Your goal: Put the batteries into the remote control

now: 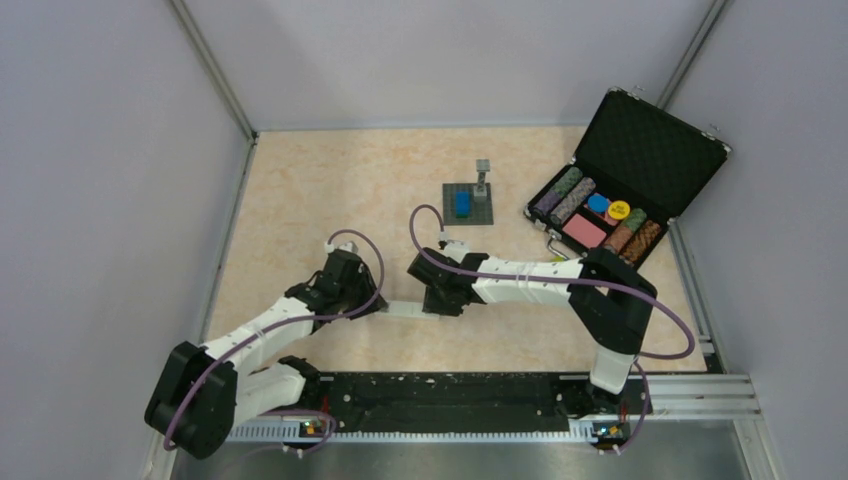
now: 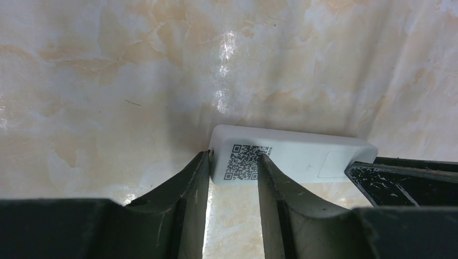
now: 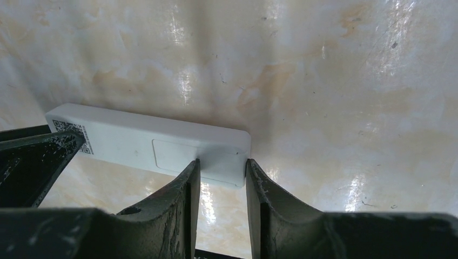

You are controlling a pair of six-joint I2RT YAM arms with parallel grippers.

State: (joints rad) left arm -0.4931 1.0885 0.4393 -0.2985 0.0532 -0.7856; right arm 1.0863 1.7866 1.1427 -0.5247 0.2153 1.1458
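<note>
The remote control [image 1: 400, 308] is a slim white bar lying between my two grippers, back face up. That face carries a QR code at one end and a rectangular cover outline. In the left wrist view the left gripper [image 2: 235, 156] straddles the QR end of the remote control [image 2: 302, 156], one fingertip at its end face and the other over its back. My right gripper [image 3: 222, 161] straddles the opposite end of the remote control [image 3: 135, 143] the same way. Both pairs of jaws stand partly apart, with table showing through the gap. The batteries are out of view.
A grey baseplate [image 1: 482, 213] with a blue block and a small grey post stands behind the grippers. An open black case [image 1: 650, 150] of poker chips sits at the back right. Grey walls close in the table, and a black rail [image 1: 450, 395] runs along its near edge.
</note>
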